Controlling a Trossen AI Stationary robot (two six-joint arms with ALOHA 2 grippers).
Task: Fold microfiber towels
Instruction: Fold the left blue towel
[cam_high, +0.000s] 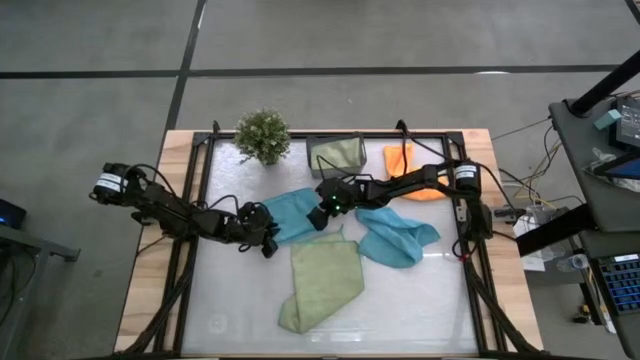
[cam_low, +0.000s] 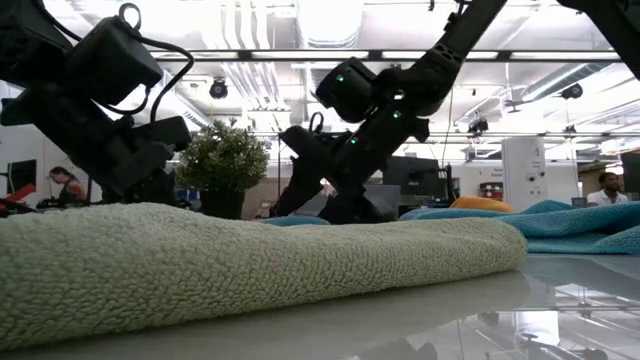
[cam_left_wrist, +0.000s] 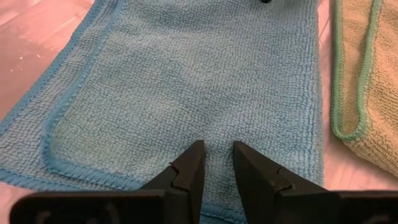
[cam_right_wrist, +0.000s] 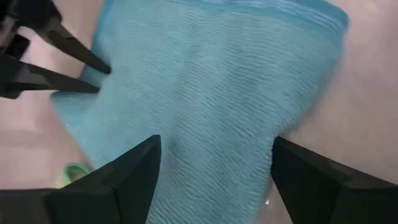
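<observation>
The teal towel is flanked by the left gripper, nearly closed, and the right gripper, spread wide, seemingly to fold it.

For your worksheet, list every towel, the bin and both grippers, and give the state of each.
Teal towel between the arms: folded over, flat.
Second teal towel: crumpled.
Green towel in front: loosely folded.
Green towel at the back: lying flat in the grey bin.
Orange towel: crumpled.
Left gripper: nearly closed.
Right gripper: open.
</observation>
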